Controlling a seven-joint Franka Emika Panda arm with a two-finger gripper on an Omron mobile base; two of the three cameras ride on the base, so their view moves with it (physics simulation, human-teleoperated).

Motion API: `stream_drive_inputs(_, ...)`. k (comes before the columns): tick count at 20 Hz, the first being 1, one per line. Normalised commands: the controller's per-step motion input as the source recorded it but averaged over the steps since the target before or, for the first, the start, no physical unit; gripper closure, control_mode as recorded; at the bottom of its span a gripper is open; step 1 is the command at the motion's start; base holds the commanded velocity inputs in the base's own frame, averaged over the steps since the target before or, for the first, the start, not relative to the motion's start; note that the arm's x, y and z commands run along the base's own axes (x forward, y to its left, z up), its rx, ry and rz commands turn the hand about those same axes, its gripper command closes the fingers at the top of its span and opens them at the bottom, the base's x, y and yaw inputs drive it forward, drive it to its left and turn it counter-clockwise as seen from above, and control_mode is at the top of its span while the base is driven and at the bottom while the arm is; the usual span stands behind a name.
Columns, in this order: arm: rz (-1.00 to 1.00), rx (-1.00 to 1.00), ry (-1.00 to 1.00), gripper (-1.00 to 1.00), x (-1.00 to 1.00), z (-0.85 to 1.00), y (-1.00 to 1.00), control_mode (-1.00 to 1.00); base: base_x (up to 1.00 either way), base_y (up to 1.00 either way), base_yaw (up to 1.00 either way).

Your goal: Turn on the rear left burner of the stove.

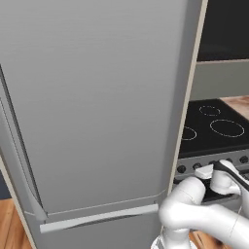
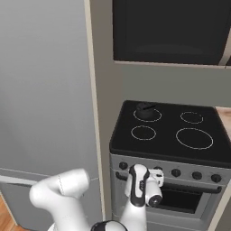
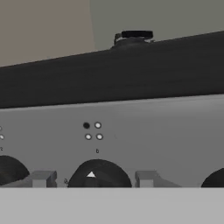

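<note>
Two fingertips are spread either side of a black knob (image 3: 99, 175) on the stove (image 2: 168, 168), nothing pinched yet by the gripper (image 3: 92, 179). The rear left burner (image 2: 147, 114) sits back-left, under a dark pot. Wrong knob could easily get turned if the dot legend is misread.

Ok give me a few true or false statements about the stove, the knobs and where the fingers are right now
1. A dark pot sits on the rear left burner. True.
2. The gripper has its fingers either side of a knob on the stove. True.
3. The microwave stands on the floor. False: it hangs above the stove.
4. The fridge is right of the stove. False: it is on its left.
</note>
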Motion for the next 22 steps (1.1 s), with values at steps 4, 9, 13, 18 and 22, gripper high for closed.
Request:
stream_drive_inputs(4, 0.00, 0.00, 0.00, 1.00, 0.22, -0.34, -0.03, -1.00, 0.00, 0.00, 0.00)
stream_drive_inputs(9, 0.00, 0.00, 0.00, 1.00, 0.12, -0.32, 0.00, -1.00, 0.00, 0.00, 0.00)
stream_drive_inputs(13, 0.00, 0.00, 0.02, 1.00, 0.00, -0.09, 0.00, -1.00, 0.00, 0.00, 0.00)
stream_drive_inputs(18, 0.00, -0.02, 0.00, 1.00, 0.00, -0.02, 0.00, -1.00, 0.00, 0.00, 0.00)
stream_drive_inputs(22, 0.00, -0.24, 0.00, 1.00, 0.00, -0.24, 0.02, -1.00, 0.00, 0.00, 0.00)
